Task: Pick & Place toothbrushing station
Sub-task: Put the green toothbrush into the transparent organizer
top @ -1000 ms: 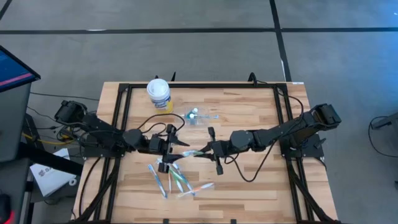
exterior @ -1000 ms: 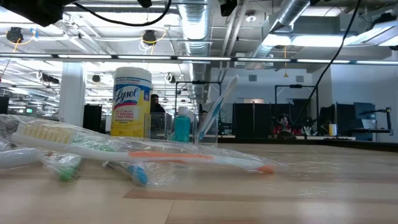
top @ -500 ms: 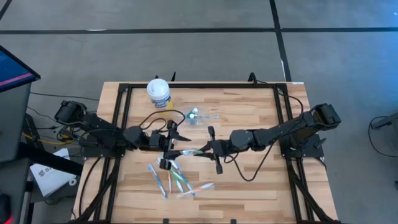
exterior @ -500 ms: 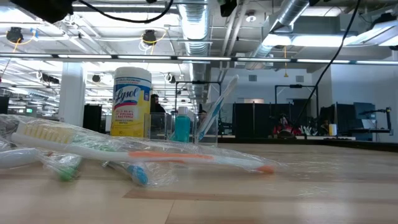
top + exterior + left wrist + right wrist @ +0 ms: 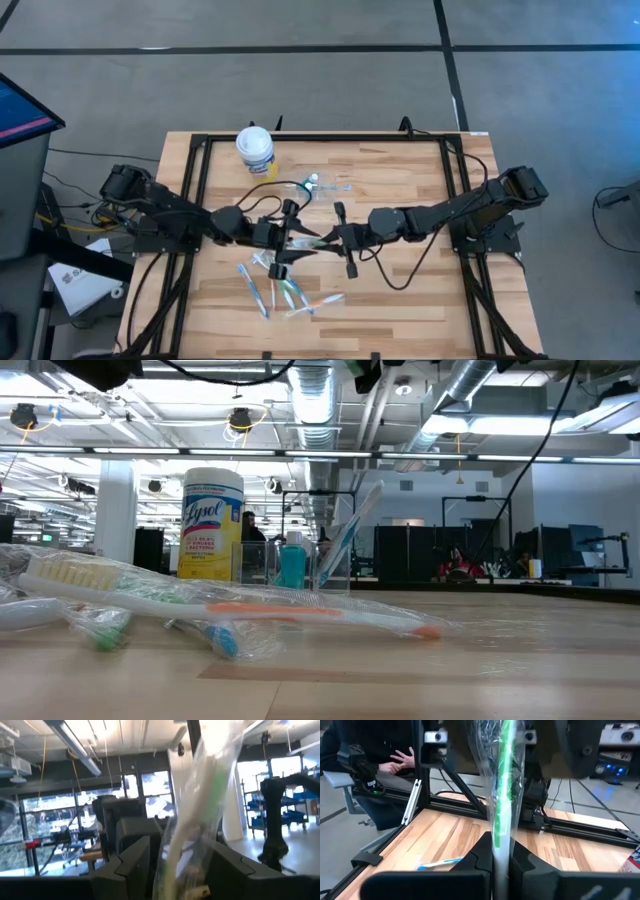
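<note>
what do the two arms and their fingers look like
Both arms are dark, near-black, built of jointed segments. The left arm and the right arm each rise from a bulky rounded base joint at the table's side, with loose black cables looping beside them. The left gripper and right gripper end in thin, dark fingers; the right wrist view shows broad, angular black fingers.

Wooden table (image 5: pixel 420 200): yellow canister (image 5: pixel 256 150) at back; clear cup (image 5: pixel 312 186) nearby; loose toothbrushes (image 5: pixel 285 292) at front; left gripper (image 5: pixel 296 238) and right gripper (image 5: pixel 327 240) meeting over centre on a wrapped toothbrush (image 5: pixel 311 242).
</note>
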